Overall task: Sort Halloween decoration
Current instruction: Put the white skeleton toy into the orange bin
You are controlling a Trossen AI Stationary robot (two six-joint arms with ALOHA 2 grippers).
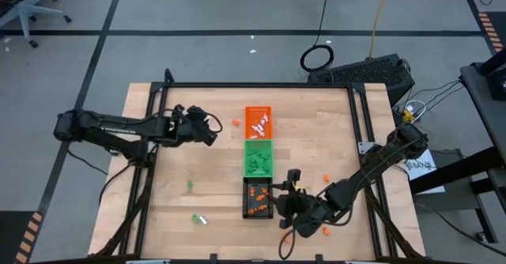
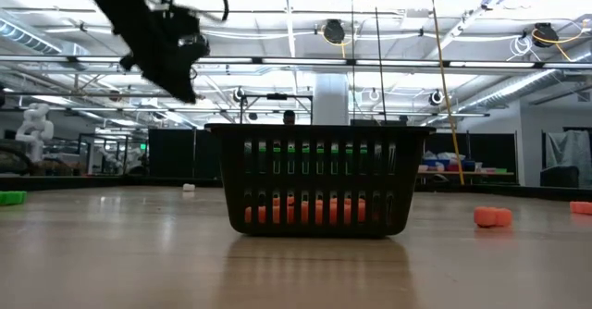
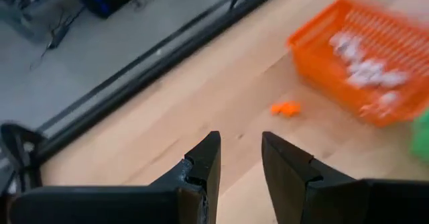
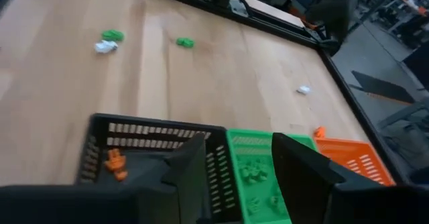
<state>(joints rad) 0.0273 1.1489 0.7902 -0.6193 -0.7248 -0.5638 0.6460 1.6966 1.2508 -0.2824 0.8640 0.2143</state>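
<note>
Three small trays stand in a column mid-table: orange (image 1: 258, 122) holding white trinkets, green (image 1: 258, 156) holding green ones, black (image 1: 258, 198) holding orange ones. Loose trinkets lie on the wood: orange (image 1: 236, 122), orange (image 1: 326, 177), orange (image 1: 324, 231), green (image 1: 190, 185), and green with white (image 1: 199, 218). My left gripper (image 1: 212, 133) (image 3: 240, 138) hangs open above the table, left of the orange tray (image 3: 375, 43), with a loose orange trinket (image 3: 286, 108) ahead of it. My right gripper (image 1: 283, 207) (image 4: 239, 143) is open beside the black tray's (image 4: 154, 157) right side, holding nothing.
The table's dark frame rails (image 1: 261, 84) run along its far edge and sides. In the low view the black tray (image 2: 319, 179) stands in front, an orange trinket (image 2: 492, 216) lies to its right, and the left arm (image 2: 157, 31) hangs high. Bare wood (image 1: 182, 161) lies left of the trays.
</note>
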